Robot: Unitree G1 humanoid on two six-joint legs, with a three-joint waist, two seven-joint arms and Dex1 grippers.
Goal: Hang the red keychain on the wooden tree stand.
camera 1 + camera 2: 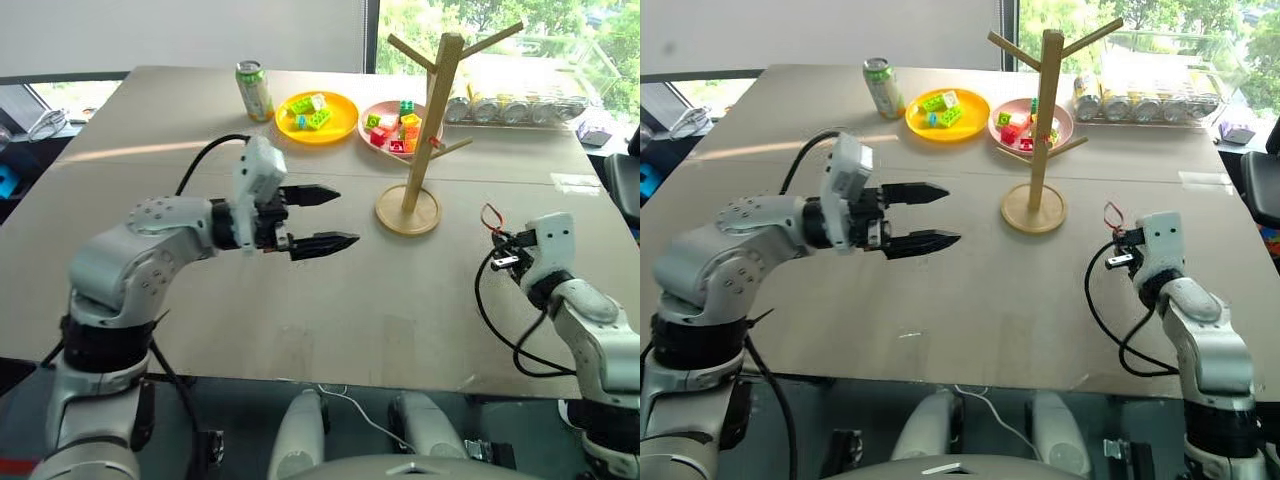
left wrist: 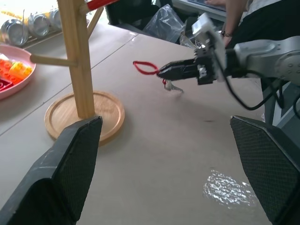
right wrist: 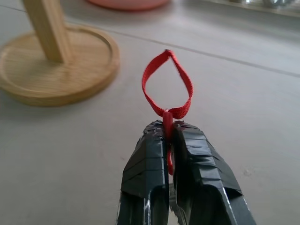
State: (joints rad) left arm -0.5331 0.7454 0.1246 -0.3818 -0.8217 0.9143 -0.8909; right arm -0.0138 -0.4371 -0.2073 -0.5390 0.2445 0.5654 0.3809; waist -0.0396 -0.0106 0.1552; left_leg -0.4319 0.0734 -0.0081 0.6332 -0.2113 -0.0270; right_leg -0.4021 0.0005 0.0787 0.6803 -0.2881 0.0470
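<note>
Head views: the wooden tree stand [image 1: 420,130] stands upright on the desk [image 1: 330,290], its round base just in front of a pink plate [image 1: 385,118] and a yellow plate [image 1: 316,117] of toy bricks, with a green drink can [image 1: 254,90] to their left. The right gripper [image 1: 497,240] is raised above the desk, to the right of the stand and apart from it, with the red keychain [image 1: 490,217] rising from its tip as a thin loop. The left gripper [image 1: 325,218] hovers to the left of the stand, jaws parted and empty, pointing towards it.

Right wrist view: the two black fingers [image 3: 150,173] are pressed together on the neck of the keychain, whose red strap loop stands clear beyond the tips; the stand's base lies farther off to one side.

Left wrist view: the right gripper is seen side-on, the loop projecting from its tip towards the stand, and a small silver key [image 2: 172,86] dangling below, above the desk surface. A row of jars [image 2: 33,23] sits behind the stand, and a person's arm [image 2: 229,7] shows at the far edge.
</note>
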